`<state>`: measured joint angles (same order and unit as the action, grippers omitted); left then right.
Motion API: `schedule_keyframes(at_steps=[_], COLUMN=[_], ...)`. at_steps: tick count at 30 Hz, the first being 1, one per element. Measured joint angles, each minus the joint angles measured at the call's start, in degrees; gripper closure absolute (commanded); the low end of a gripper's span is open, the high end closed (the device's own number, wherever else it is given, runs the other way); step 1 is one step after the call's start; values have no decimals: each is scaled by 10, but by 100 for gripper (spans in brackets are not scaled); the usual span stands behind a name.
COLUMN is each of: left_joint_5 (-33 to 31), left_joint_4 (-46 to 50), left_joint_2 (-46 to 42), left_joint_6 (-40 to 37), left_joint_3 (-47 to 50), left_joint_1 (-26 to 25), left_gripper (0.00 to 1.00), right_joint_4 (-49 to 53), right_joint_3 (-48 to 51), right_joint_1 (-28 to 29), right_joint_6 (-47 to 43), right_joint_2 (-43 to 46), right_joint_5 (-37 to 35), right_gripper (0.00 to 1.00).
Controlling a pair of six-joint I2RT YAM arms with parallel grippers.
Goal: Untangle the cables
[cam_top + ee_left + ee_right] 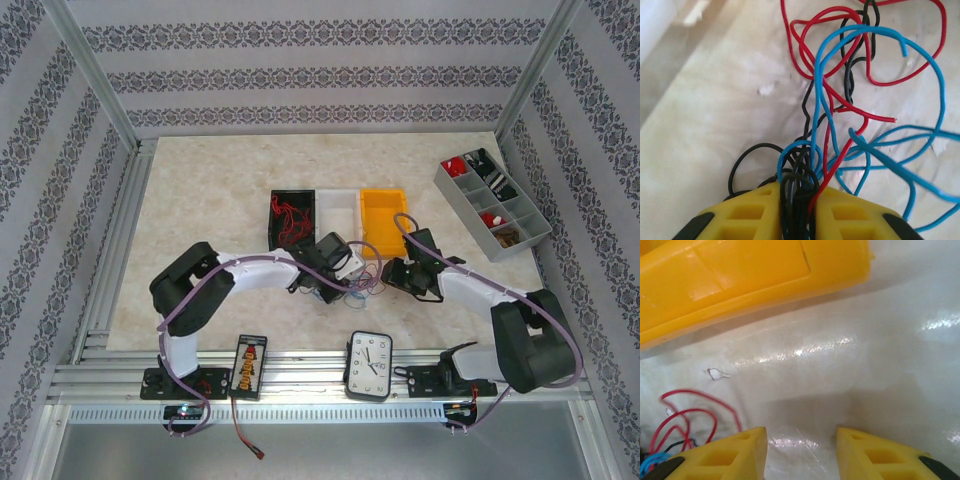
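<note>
Step in hand, by my judgement: anchoring one side of the tangle; the left jaws are clamped on a bunch of black, blue and red strands of the cables, loose loops sprawling on the surface beyond; the right jaws stand apart, empty, near the yellow bin, red loops just beside them; next, the right jaws should take one strand and draw it clear

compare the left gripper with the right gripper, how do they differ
The left gripper is closed on a bunch of the cables; the right gripper is open, nothing between its fingers. The left gripper sits in the tangle; the right gripper is over bare table by the yellow bin. Both have yellow fingers.
</note>
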<state>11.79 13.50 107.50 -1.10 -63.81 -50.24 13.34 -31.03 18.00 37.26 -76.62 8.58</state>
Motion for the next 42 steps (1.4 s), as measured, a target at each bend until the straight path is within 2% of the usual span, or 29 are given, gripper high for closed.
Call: schedule_keyframes(at_steps=[6,12,29,37,42], left_joint_5=[2,8,13,13,15], left_joint_4=[-21,-23,-23,-23,-24], left_joint_2=[-16,-16,-16,-16,-16], left_joint_6=[7,11,11,11,11], left_joint_3=[27,27,27,27,29], left_joint_1=[2,5,9,9,12], left_gripper=[91,94,95,95,95], right_joint_4=[19,6,28,66,105], right_joint_3=[-25,-40,-22,-57,-90], right_joint_1=[28,80,85,89,115], right_joint_6=[-19,-47,-62,-56,-48], right_joint_2=[-21,-41,-14,-55,-83], right_joint_5=[-19,29,36,0,-46], right_gripper=[59,59,61,71,75])
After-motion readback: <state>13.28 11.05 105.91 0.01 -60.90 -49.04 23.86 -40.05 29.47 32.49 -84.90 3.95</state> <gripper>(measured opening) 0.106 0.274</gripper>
